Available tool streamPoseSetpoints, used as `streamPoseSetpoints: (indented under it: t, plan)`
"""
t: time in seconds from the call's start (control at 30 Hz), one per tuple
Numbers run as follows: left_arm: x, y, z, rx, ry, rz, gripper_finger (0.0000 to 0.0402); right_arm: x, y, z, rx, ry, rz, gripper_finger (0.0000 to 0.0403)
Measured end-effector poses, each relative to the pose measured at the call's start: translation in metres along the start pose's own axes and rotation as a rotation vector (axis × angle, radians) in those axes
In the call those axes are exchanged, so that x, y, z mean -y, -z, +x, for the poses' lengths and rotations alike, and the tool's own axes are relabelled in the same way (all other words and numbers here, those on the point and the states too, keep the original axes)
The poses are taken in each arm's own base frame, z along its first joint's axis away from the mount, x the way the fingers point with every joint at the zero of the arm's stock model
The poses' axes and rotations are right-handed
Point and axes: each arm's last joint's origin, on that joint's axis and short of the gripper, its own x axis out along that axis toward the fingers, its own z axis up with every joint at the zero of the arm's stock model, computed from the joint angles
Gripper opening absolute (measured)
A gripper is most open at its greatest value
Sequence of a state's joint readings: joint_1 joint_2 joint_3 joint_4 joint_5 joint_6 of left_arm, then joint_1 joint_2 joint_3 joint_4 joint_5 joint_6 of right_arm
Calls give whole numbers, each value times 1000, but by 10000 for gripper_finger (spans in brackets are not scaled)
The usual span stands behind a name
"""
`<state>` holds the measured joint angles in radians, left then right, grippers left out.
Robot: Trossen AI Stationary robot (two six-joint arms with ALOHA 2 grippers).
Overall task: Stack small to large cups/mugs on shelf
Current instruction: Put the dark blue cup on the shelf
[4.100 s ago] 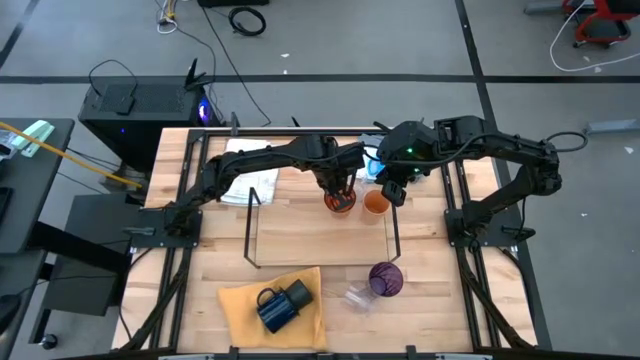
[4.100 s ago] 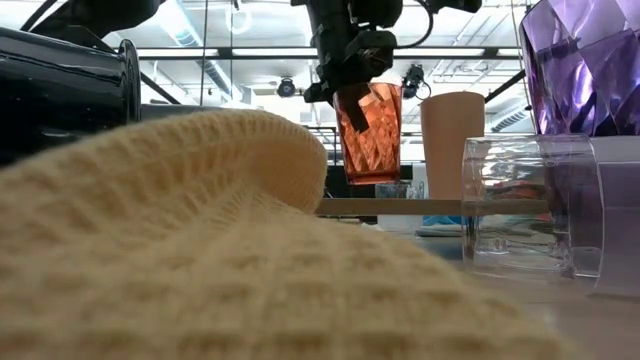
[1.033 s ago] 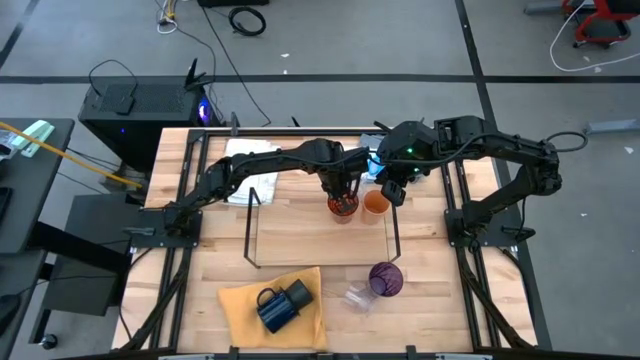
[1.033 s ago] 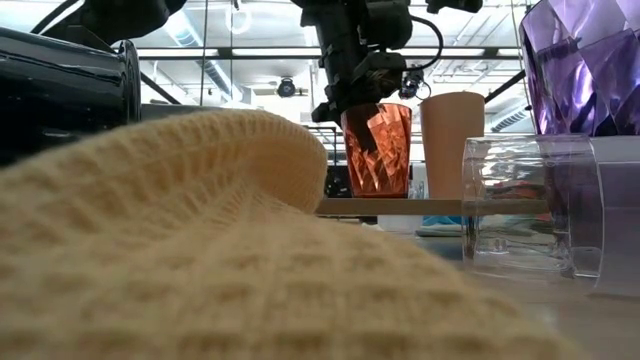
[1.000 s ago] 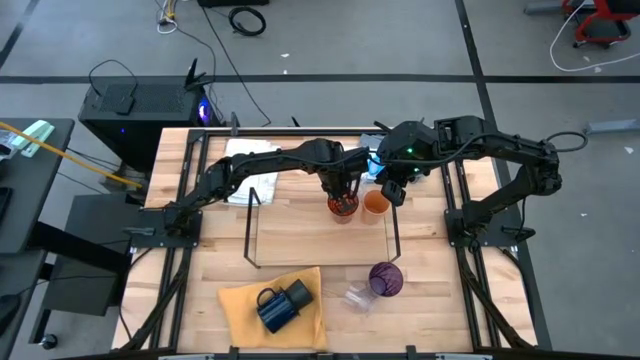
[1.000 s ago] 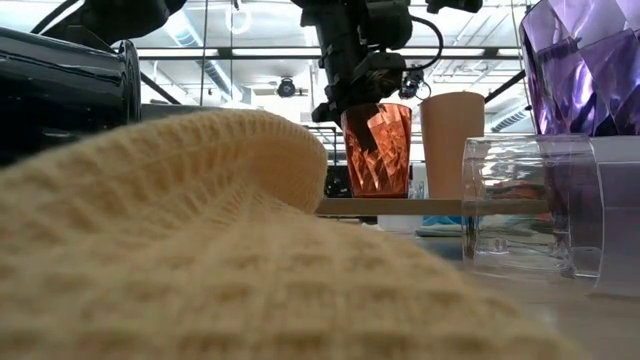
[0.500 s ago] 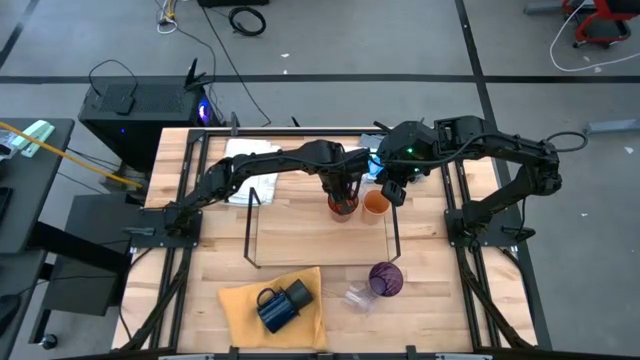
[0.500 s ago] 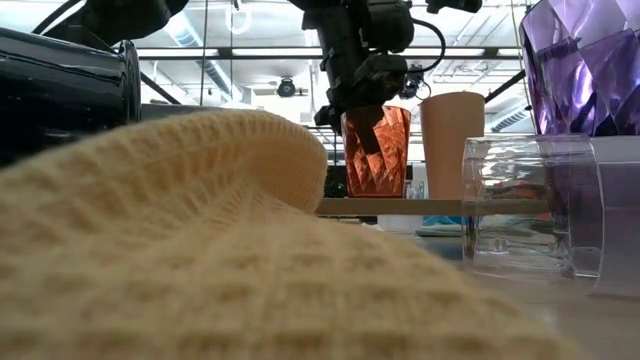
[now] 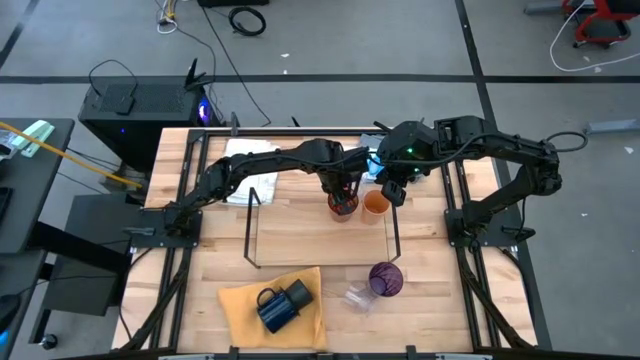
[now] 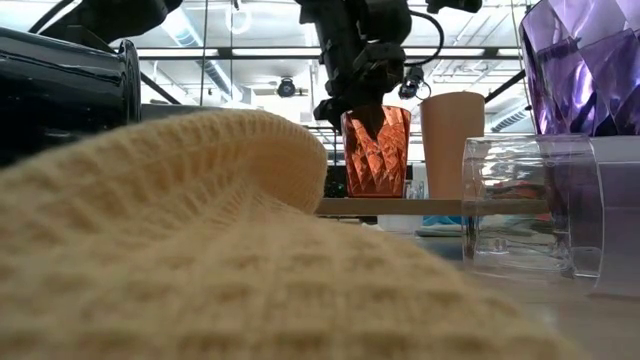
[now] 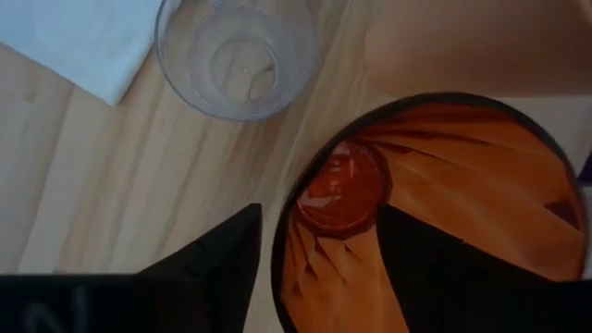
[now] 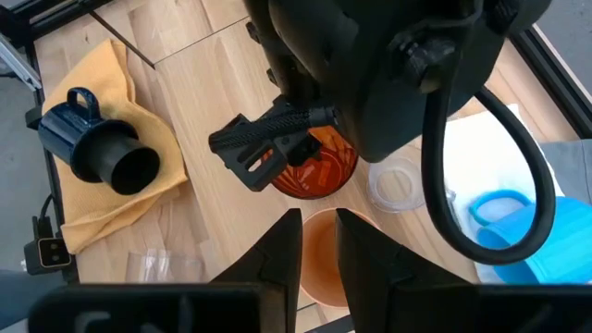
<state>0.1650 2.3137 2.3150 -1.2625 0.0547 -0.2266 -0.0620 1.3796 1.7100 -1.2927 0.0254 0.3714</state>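
Up close, the left gripper's (image 11: 319, 264) fingers (image 11: 208, 264) were seen spread to either side of the wall of the faceted orange cup (image 9: 342, 206), one outside the rim and one inside it, with neither pressed against it. That cup (image 10: 377, 152) was stood upright on the shelf (image 9: 300, 235), near its far right corner, and the plain orange cup (image 9: 376, 204) was set just beside it, nearer the shelf's right end loop. The right gripper (image 12: 316, 242) was held over the plain orange cup (image 12: 324, 254), its fingers (image 12: 277, 250) close together with a narrow gap left between them; whether the rim was pinched could not be told. A small clear glass (image 11: 238, 57) was seen upright just beyond the two orange cups, next to a white cloth (image 11: 83, 42). Toward the table's (image 9: 440, 310) near edge, the purple translucent cup (image 9: 386, 279) was stood upright, and a clear glass (image 9: 357, 296) was laid on its side just beside it. A yellow cloth (image 9: 240, 305) was spread at the near left of the table, with the blue handled mug (image 9: 271, 309) and the black cup (image 9: 297, 294) laid on it, touching.
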Motion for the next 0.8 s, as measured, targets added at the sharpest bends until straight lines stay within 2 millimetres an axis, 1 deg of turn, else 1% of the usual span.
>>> streamPoseSetpoints:
  t: [0.13, 0.33, 0.47, 0.57, 0.6, 0.67, 0.8]
  plan:
    - [1, 0, -9, 2, 6, 3, 228, 0, 0, 0, 0, 0, 0, 75]
    - [0, 1, -24, 23, 11, 13, 221, 0, 0, 0, -1, 1, -4, 75]
    - [-1, 1, -42, 77, 21, 24, 221, 0, 0, 0, -1, 1, -16, 75]
    - [-2, 0, -60, 143, 32, 34, 221, 0, 0, 0, -1, 1, -30, 75]
    - [-1, -1, -70, 194, 42, 38, 220, 0, 0, -1, 0, 0, -33, 75]
    - [1, -2, -96, 310, 65, 45, 215, 1, 1, -3, 8, -2, -40, 75]
    - [5, -1, -165, 638, 129, 48, 198, 4, 7, -17, 39, -8, -42, 75]
